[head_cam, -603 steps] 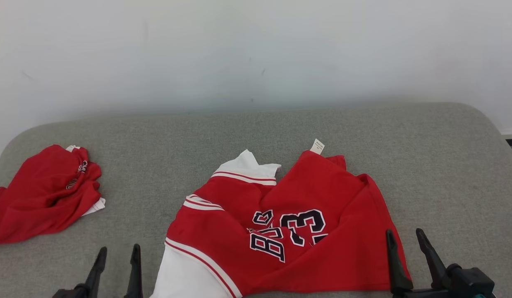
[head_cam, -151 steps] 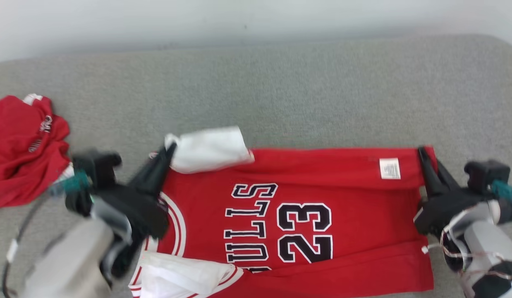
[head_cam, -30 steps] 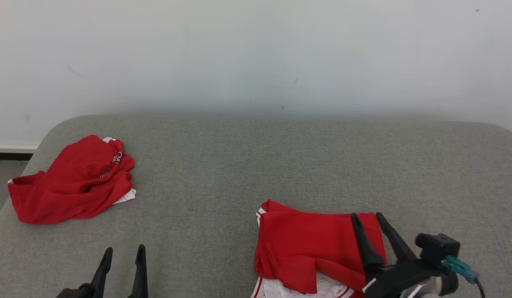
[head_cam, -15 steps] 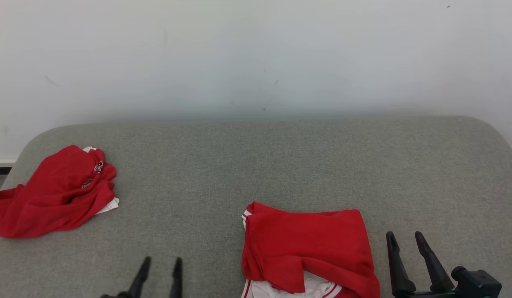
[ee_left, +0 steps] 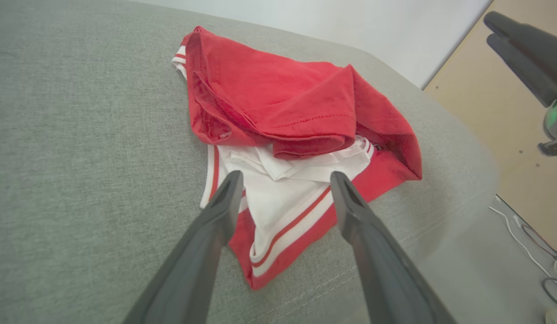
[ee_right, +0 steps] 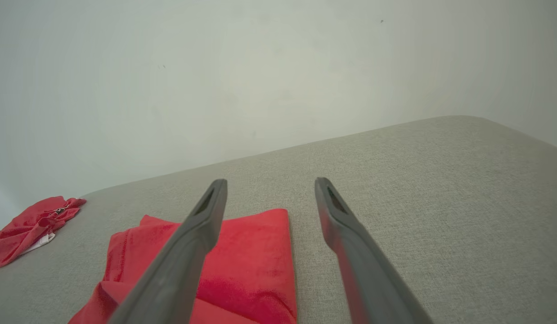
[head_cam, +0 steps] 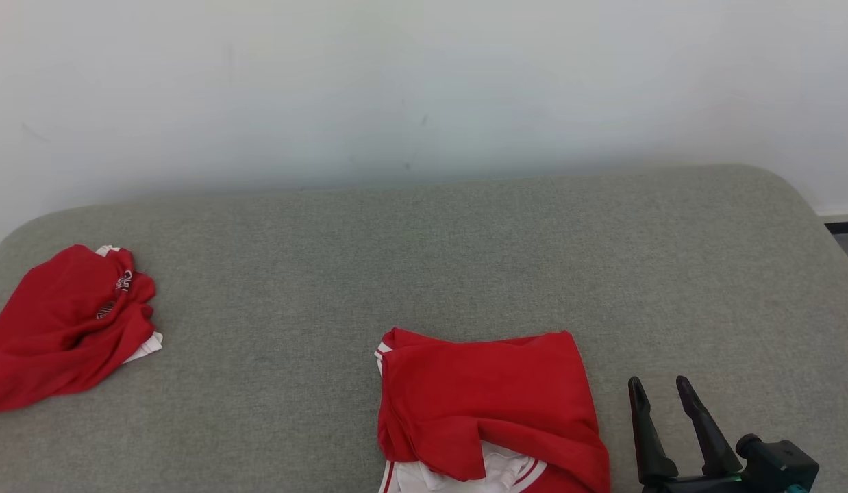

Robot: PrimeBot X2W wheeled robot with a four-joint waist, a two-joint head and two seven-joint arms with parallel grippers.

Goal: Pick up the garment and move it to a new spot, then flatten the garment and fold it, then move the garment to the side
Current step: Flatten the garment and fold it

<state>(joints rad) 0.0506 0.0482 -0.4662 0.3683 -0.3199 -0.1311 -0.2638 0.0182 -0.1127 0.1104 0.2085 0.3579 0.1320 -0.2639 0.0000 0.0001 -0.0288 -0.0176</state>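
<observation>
The left fingers (ee_left: 213,225) and the right fingers (head_cam: 703,424) both stand wide apart and hold nothing, while the folded red shirt (head_cam: 485,397) lies on the grey table (head_cam: 294,260) just beside the right ones, its near edge cut off from the head view, and whether the left ones touch it I cannot tell.

The right gripper (head_cam: 657,381), at five o'clock in the head view, had two long black fingers tapering to blunt tips, set on a black block with a rounded knob (head_cam: 773,457) and a teal fleck below. The left gripper (ee_left: 286,175) had matte dark-grey fingers, broad at the root. At two o'clock from the left wrist, a green light glowed on the right gripper's body.
</observation>
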